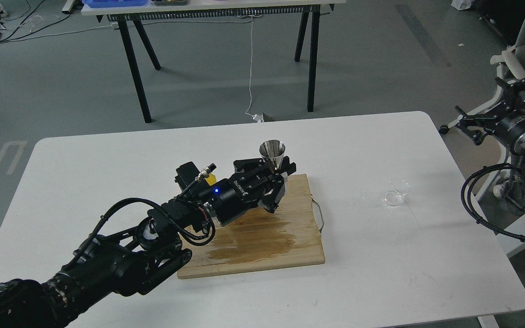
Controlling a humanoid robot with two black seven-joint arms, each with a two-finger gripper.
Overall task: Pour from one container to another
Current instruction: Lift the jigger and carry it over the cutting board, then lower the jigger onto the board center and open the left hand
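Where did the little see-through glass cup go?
In the head view the glass cup sits on the white table, right of the wooden board, with no pincer near it.

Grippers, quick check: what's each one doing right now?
Left gripper: closed on the steel jigger, held upright over the cutting board.
Right gripper: open, holding nothing, off the table's right side.

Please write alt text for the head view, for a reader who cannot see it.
The left gripper holds a steel jigger upright over a wet-stained wooden cutting board on a white table. A small clear glass cup sits apart to the right, and the right gripper hangs open beyond the table edge.
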